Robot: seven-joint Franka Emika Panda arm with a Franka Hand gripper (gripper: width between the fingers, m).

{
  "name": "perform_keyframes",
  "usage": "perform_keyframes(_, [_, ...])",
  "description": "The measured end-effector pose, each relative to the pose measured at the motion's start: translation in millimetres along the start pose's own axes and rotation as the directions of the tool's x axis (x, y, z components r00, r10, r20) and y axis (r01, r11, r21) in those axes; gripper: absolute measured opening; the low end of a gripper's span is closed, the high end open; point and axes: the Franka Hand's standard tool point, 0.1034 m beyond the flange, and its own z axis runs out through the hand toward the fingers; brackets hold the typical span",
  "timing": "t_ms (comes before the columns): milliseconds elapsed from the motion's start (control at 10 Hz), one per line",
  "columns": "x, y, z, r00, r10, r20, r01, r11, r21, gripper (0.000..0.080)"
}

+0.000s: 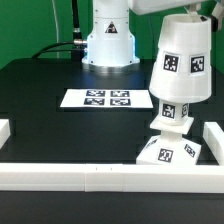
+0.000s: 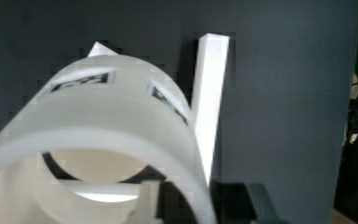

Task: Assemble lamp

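Observation:
The white cone shade (image 1: 180,60) hangs upright at the exterior view's right, its tags facing the camera. Its lower rim is at the top of the rounded bulb (image 1: 170,113), which stands on the square base (image 1: 163,150). I cannot tell whether shade and bulb touch. In the wrist view the shade (image 2: 105,120) fills the picture's lower left with its open end toward the camera. My gripper (image 2: 202,200) is shut on the shade's wall, one finger inside the rim and one finger (image 2: 250,200) outside. In the exterior view the gripper is cut off by the picture's top edge.
The marker board (image 1: 95,98) lies flat at mid-table. White border rails run along the front (image 1: 100,175), the exterior view's right (image 1: 212,140) and left (image 1: 4,128); one rail shows in the wrist view (image 2: 208,90). The arm's pedestal (image 1: 108,40) stands behind.

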Motion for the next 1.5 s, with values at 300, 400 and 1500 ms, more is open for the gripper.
perform_keyframes(300, [-0.2,4.9,15.7,1.0,0.004,-0.006,-0.004,1.0,-0.003,0.0045])
perform_keyframes(400, [-0.1,6.4,20.7,1.0,0.003,-0.011,-0.003,1.0,-0.005,0.0045])
perform_keyframes(1500, [-4.3,12.6,26.5,1.0,0.007,-0.013,-0.007,1.0,-0.006,0.0647])
